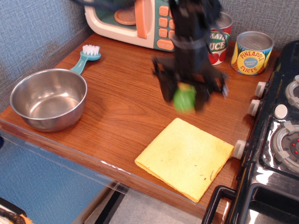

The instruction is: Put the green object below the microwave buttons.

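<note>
My gripper is shut on the green toy corn cob and holds it in the air above the wooden counter, past the yellow cloth. The image of the arm is motion-blurred. The cream toy microwave stands at the back of the counter. Its salmon-pink buttons sit in a teal panel up and to the left of my gripper. The counter strip in front of the buttons is partly hidden by my arm.
A steel pot sits at the front left, with a teal-handled brush behind it. A sauce can and a pineapple slices can stand at the back right. A toy stove borders the right edge.
</note>
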`<action>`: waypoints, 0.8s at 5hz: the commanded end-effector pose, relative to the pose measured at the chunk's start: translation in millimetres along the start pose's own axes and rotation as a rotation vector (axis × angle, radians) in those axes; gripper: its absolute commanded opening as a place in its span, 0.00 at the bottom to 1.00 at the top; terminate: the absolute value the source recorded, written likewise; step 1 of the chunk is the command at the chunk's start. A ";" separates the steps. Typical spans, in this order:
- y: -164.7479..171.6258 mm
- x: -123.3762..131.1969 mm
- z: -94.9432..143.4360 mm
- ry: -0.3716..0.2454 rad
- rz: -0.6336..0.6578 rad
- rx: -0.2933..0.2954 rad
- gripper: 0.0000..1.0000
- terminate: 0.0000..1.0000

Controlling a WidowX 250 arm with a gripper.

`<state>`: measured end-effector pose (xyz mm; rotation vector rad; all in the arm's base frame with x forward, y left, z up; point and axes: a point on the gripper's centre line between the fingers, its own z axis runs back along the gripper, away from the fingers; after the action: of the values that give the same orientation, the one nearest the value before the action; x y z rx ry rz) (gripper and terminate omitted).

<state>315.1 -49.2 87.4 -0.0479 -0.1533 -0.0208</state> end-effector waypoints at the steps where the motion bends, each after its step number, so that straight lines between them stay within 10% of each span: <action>1: 73.6 57.0 -2.3 -0.022 0.148 0.047 0.00 0.00; 3: 103.4 63.7 -41.5 0.066 0.200 0.066 0.00 0.00; 4: 95.9 62.2 -53.6 0.100 0.157 0.068 1.00 0.00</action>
<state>383.1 40.0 21.1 0.0065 0.0094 0.1451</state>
